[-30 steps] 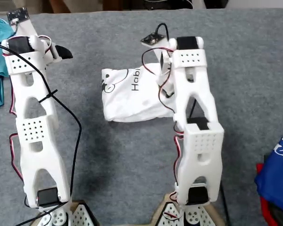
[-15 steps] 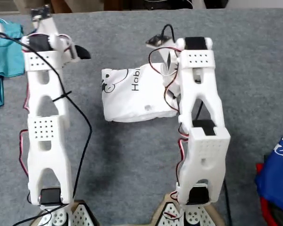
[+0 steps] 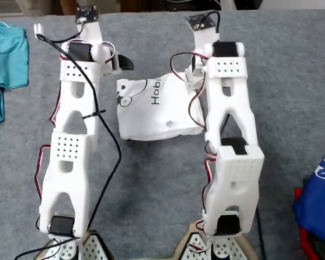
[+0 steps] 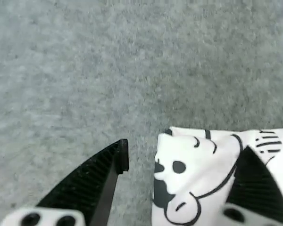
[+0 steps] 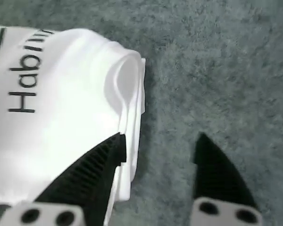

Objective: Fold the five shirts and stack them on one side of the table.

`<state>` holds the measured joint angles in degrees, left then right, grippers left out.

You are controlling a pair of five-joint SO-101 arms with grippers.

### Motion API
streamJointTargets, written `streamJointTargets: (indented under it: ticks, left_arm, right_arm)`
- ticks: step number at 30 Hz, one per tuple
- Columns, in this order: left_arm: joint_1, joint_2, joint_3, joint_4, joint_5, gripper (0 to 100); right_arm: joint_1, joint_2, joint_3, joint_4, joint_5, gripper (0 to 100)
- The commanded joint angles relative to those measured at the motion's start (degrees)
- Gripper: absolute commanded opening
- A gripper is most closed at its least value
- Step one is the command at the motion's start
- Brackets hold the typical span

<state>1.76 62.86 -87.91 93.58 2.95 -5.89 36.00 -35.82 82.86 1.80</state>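
Left wrist view: left claw (image 4: 185, 150) spread astride white shirt (image 4: 193, 193) corner; right claw (image 5: 161, 139) likewise spread.

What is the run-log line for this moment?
white shirt: folded, central | left jaws: open, straddling one end | right jaws: open, straddling other end | teal shirt: far left | blue shirt: far right

Left gripper (image 4: 185, 151), jaws apart, straddles white shirt's (image 4: 198, 190) corner.
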Motion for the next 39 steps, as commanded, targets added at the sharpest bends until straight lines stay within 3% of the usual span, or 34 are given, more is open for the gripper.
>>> streamJointTargets:
  ticks: [1, 6, 23, 32, 39]
  left_arm:
    - [2.11, -0.4, -0.44, -0.97, 0.09, 26]
    - [3.78, -0.84, -0.53, -0.97, 0.26, 1]
    - [8.62, -0.31, 9.14, -6.59, -0.26, 2]
    - [7.21, -0.22, 23.47, -21.36, -11.96, 2]
    - [3.34, -0.22, 24.88, -25.05, -13.36, 2]
  right_arm:
    - [0.04, 1.54, -1.19, -2.02, -3.6, 2.2]
    - [0.13, 2.07, -1.19, -0.35, -5.8, 1.6]
    - [-4.79, -0.84, -2.15, 6.86, -5.54, 1.6]
    - [-3.65, 11.74, -3.65, 4.04, -4.22, 1.6]
    - [-0.75, 17.71, -11.03, 4.22, -2.2, 1.6]
